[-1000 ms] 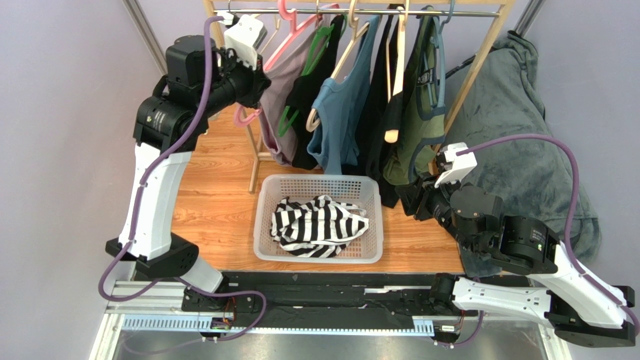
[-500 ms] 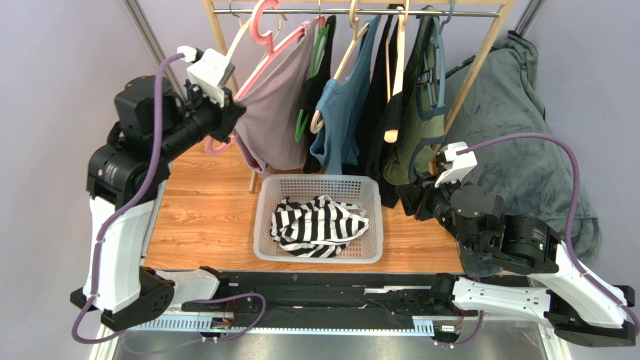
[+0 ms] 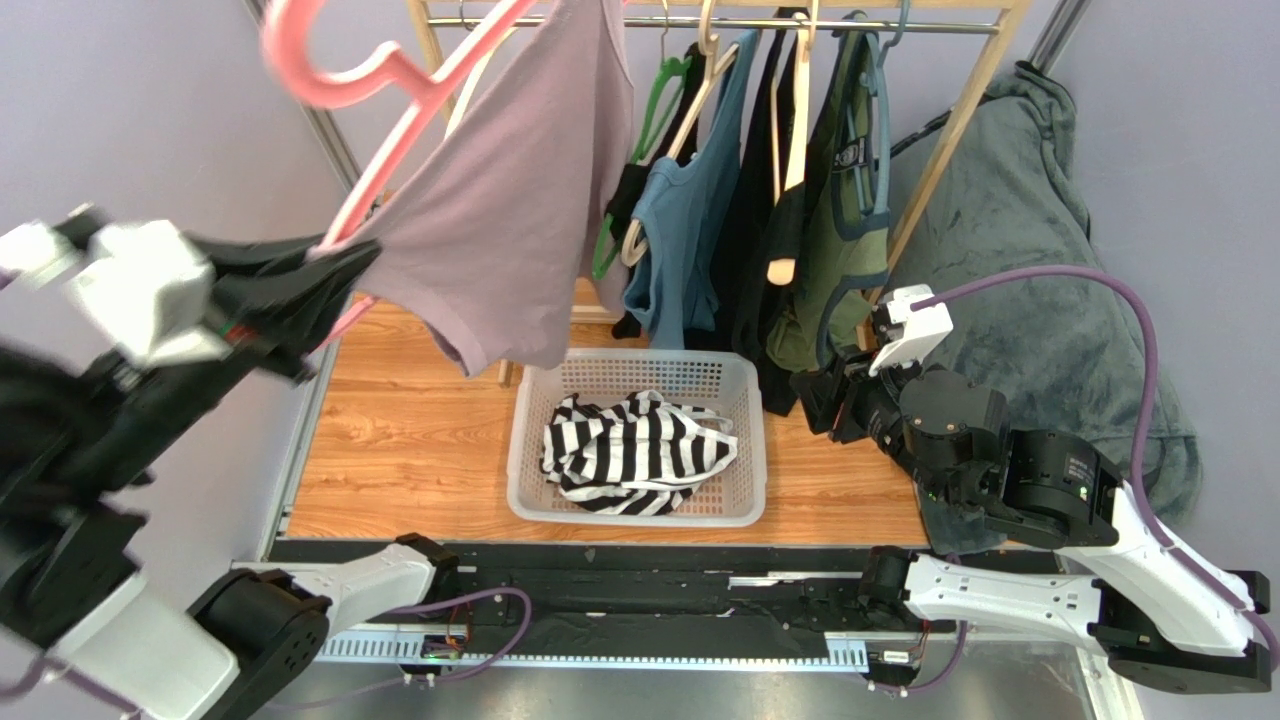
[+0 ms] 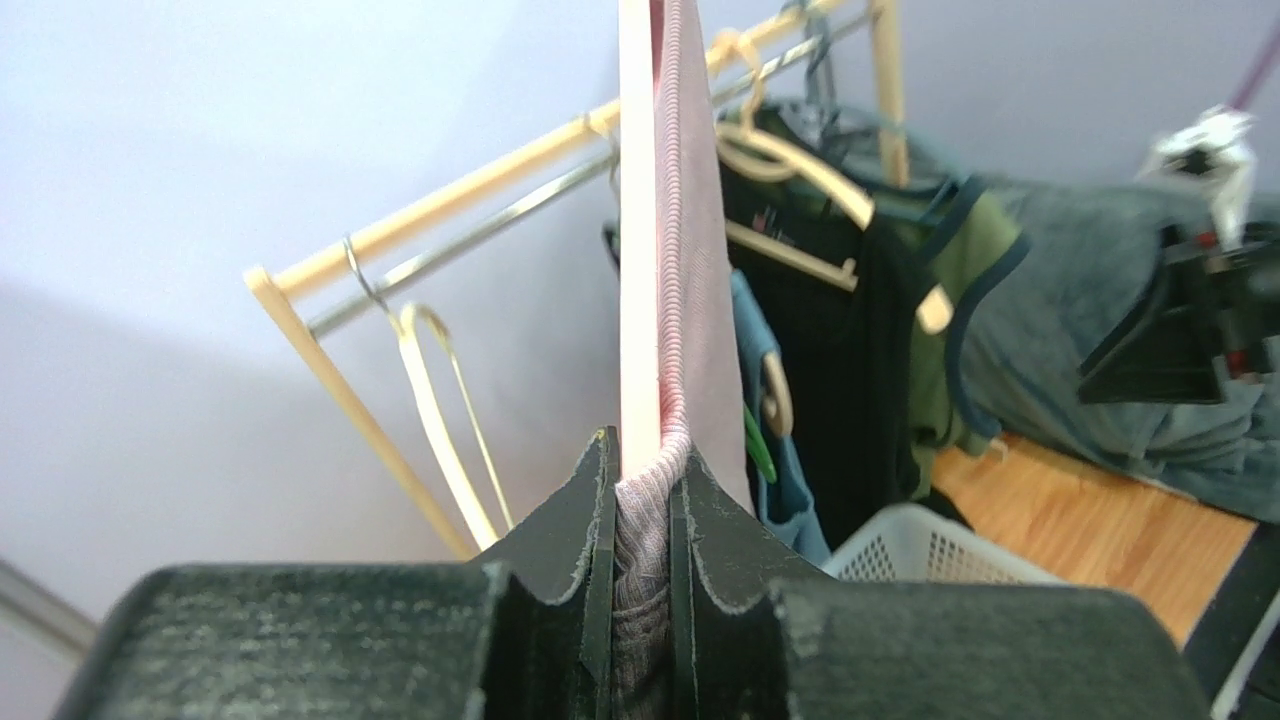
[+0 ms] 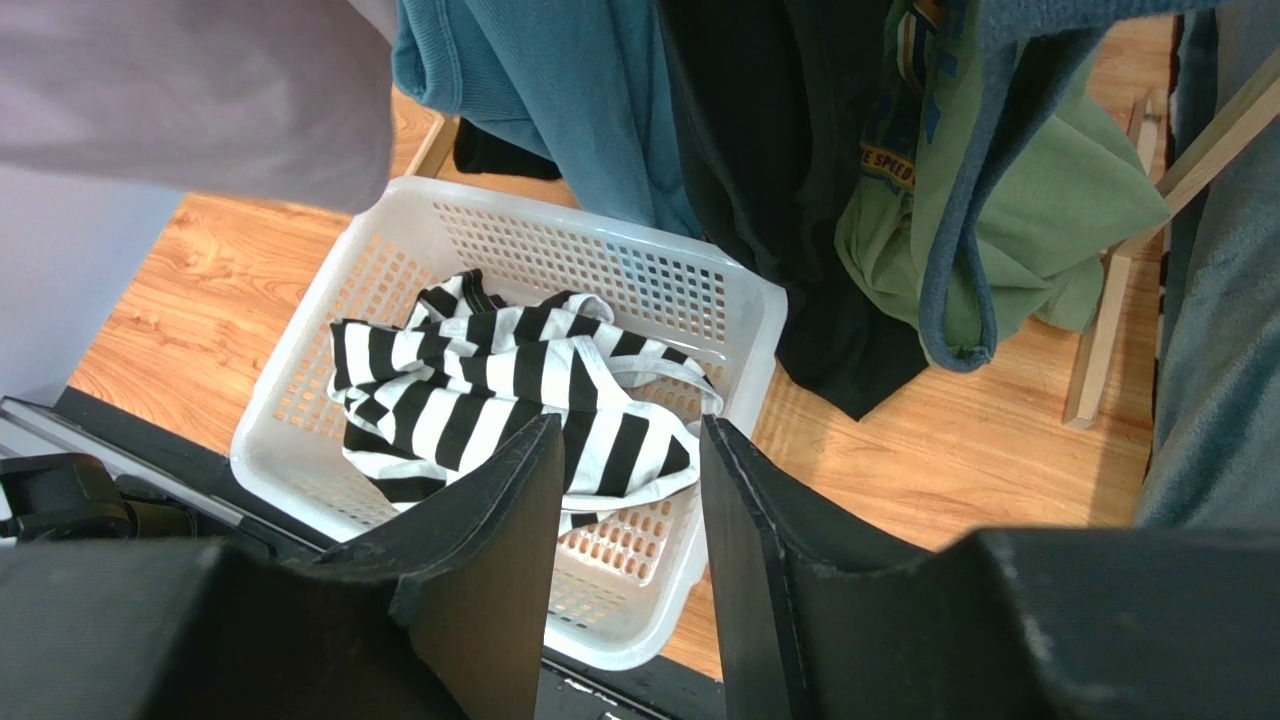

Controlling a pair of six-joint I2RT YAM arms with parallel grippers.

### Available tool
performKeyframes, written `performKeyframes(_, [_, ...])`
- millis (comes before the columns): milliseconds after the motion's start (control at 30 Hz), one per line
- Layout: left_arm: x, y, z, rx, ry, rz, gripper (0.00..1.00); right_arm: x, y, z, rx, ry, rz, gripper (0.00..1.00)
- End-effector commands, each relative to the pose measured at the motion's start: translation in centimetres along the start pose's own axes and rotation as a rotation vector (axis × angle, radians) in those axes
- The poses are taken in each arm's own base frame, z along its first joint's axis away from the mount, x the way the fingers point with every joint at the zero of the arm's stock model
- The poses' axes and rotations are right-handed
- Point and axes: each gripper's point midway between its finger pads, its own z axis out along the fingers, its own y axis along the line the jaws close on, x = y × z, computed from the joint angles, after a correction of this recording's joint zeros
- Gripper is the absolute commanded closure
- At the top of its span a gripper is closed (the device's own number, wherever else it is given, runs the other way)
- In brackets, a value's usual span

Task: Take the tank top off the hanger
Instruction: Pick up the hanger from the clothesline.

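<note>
1. Within the last second the pink hanger [image 3: 361,68], with the mauve tank top [image 3: 511,195] on it, has been lifted off the rail [image 3: 902,23] and swung up and leftward
2. The left gripper [image 4: 643,465] is seen pressed together on the hanger's lower shoulder end, with the top's fabric pinched in alongside
3. The tank top is still draped over the hanger, held in the air up and left of the basket [image 3: 639,357]; unhooking is judged done, stripping the garment is not
4. The right gripper [image 5: 631,435] has stayed beside the basket, half spread and empty
5. Counted: one pink hanger, one tank top, one basket, one striped garment [image 3: 639,450] in it; at least four garments are left on the rail, overlapped too much for a surer count
</note>
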Motion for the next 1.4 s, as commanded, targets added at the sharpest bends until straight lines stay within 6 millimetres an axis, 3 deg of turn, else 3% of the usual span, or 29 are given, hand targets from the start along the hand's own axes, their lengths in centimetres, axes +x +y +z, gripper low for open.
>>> performKeyframes(0, [-6.3,-1.7,-3.1,0.076,-0.240,0.121,1.00,-1.1,-0.1,-0.5,0.001,-0.025,0.033,0.57])
performKeyframes(200, [-7.5,-3.3,-5.4,0.140,-0.290,0.165,1.00,-1.0,-0.3,-0.5,0.010,-0.024,0.032,0.57])
performKeyframes(400, [-8.0,-5.1,-6.4,0.226,-0.316,0.168,1.00,-0.9,-0.3,-0.5,0.007,-0.021,0.029,0.57])
performKeyframes(700, [-5.7,-5.4,-3.2,0.299,-0.248,0.178,1.00,-0.8,-0.1,-0.5,-0.003,-0.022,0.030,0.59])
performKeyframes(900, [-4.0,-4.6,-0.3,0.305,-0.201,0.227,1.00,-0.7,-0.3,-0.6,-0.012,-0.033,0.038,0.60])
performKeyframes(1133, [0.0,-4.5,2.7,0.359,-0.113,0.317,1.00,-1.2,-0.3,-1.1,-0.036,-0.059,0.039,0.61])
performKeyframes(1233, [0.9,-4.4,3.1,0.364,-0.096,0.361,1.00,-1.2,-0.3,-1.1,-0.043,-0.063,0.028,0.62])
performKeyframes(1367, [2.1,-5.8,2.6,0.462,-0.089,0.414,1.00,-1.6,-0.1,-1.1,-0.049,-0.071,0.015,0.63])
